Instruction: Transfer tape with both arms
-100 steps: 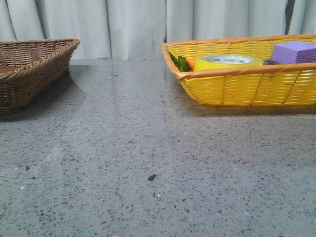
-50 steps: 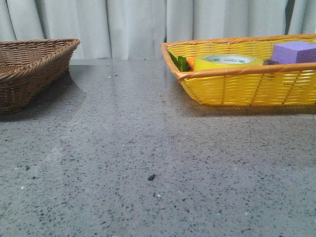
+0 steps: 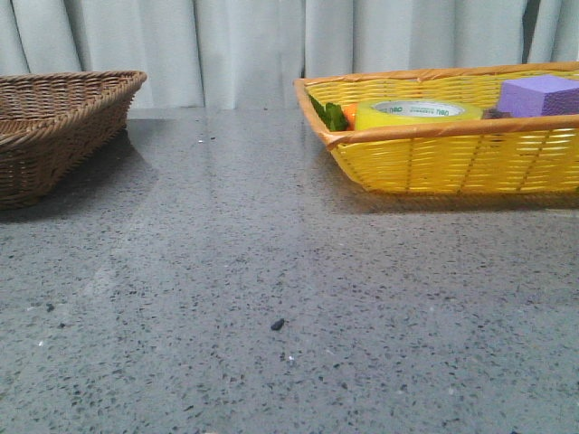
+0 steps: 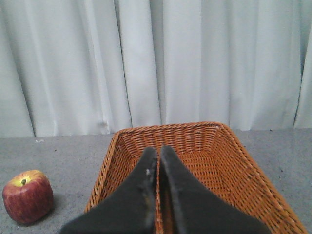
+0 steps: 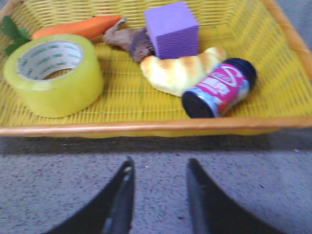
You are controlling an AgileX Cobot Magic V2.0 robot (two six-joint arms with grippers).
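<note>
Tape (image 5: pixel 53 73) lies flat in the yellow basket (image 5: pixel 146 126), core hole up, green lettering on the white core too blurred to read. In the front view the near rim hides all but the roll's top, and the frame cuts the basket off at 3 o'clock. From the tape, the carrot (image 5: pixel 78 27) lies at about 12 o'clock with its green leaves (image 5: pixel 12 31) running out of frame; the purple block (image 5: pixel 171 29) sits toward 2 o'clock, with a brown crumpled thing (image 5: pixel 129 41) beside it that I cannot identify. A croissant (image 5: pixel 183 68) touches a small dark-capped bottle (image 5: pixel 219 87) lying on its side.

Right gripper (image 5: pixel 158 195) hovers over grey table (image 3: pixel 271 271) just outside the rim — fingers parted, holding nothing. Left gripper (image 4: pixel 158 170) has its dark fingers pressed together, empty, above the brown basket (image 4: pixel 243 161); its lower part is cut off. An apple (image 4: pixel 28 196) stands on the table beside that basket. Neither arm shows in the front view.
</note>
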